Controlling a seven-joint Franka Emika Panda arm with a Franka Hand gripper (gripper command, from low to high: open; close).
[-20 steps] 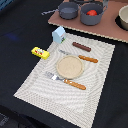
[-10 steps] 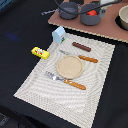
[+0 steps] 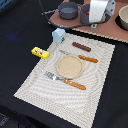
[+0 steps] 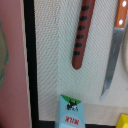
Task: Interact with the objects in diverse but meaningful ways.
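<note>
In the exterior view you see a pale woven placemat on a dark table. On the mat, the tan round plate sits near the middle. The fork lies along the plate's near edge, and the knife lies along its far edge. Beyond the knife lies the brown sausage stick, apart from it. The milk carton stands upright at the mat's far corner on the exterior view's left. The yellow butter box lies just at the mat's edge on the exterior view's left, nearer to you than the carton. At the back, a reddish board carries the grey long-handled pot and a second dark pan holding the red tomato. The arm's white wrist hangs over that board, in front of the tomato pan. You cannot see the fingers here.

In the wrist view you look down on the mat. You see the sausage stick beside the knife, not touching it. The milk carton and a corner of the butter box also show. No fingers show, so you cannot tell how the jaws stand.
</note>
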